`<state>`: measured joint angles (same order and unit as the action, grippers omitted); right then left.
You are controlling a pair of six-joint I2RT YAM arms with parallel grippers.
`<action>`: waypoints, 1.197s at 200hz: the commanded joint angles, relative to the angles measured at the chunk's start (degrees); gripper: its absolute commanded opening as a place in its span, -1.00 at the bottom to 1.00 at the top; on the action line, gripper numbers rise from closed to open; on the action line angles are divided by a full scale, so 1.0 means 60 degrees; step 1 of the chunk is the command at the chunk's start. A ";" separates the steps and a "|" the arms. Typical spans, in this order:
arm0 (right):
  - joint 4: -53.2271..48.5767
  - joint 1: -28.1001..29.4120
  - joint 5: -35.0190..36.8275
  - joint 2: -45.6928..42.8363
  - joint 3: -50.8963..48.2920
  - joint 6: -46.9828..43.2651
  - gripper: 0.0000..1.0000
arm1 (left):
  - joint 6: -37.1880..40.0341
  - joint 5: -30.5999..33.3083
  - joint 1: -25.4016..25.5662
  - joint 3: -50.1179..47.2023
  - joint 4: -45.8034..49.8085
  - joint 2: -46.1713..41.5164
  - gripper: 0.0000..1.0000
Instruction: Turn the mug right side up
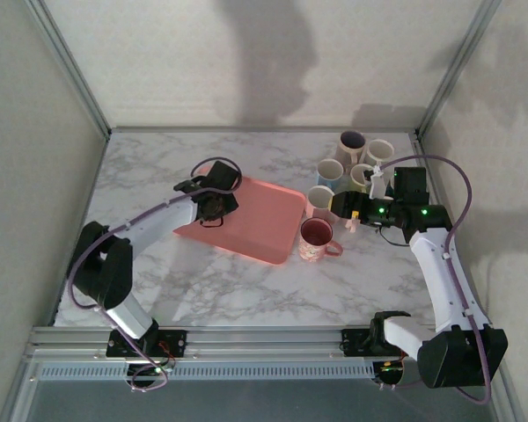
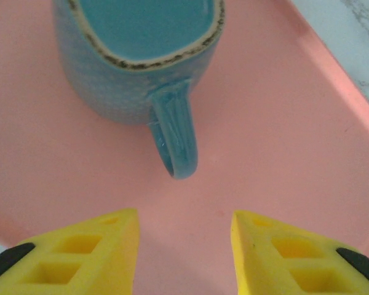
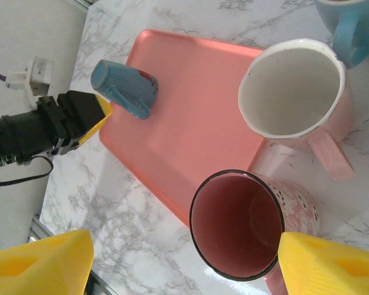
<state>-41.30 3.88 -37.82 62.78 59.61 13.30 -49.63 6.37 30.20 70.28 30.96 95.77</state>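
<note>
A teal-blue mug stands upside down on the pink tray, its speckled base facing up and its handle pointing at my left gripper. That gripper is open just behind the handle, touching nothing. From the right wrist the same mug shows at the tray's far end, beside the left gripper's yellow fingers. From above, the left gripper covers the mug. My right gripper hangs open over a dark-pink mug and holds nothing.
Several upright mugs cluster at the back right of the marble table, among them a pale pink one and a light blue one. The dark-pink mug sits by the tray's right rim. The right gripper hovers there.
</note>
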 commanded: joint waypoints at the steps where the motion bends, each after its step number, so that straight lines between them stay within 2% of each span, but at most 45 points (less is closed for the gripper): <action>1: 0.0174 -0.0061 -0.0231 0.0022 -0.0099 -0.0013 0.59 | 0.0338 0.0432 -0.0093 0.0493 0.0296 0.0365 -0.17; 50: 0.0185 -0.0062 -0.0192 0.0133 -0.0004 -0.0071 0.60 | 0.0652 0.0724 -0.0309 0.0796 0.0471 0.0983 -0.18; 151: 0.0217 -0.0062 -0.0243 0.0251 0.0011 -0.0036 0.60 | 0.0733 0.0379 -0.0658 0.1250 0.0246 0.1876 -0.19; 239: 0.0174 -0.0064 -0.0242 0.0155 -0.0004 -0.0020 0.60 | 0.1015 0.0579 -0.0843 0.0950 0.0372 0.1854 -0.62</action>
<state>-40.93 3.88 -37.80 64.25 59.61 13.30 -44.75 8.21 25.87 76.40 31.75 106.89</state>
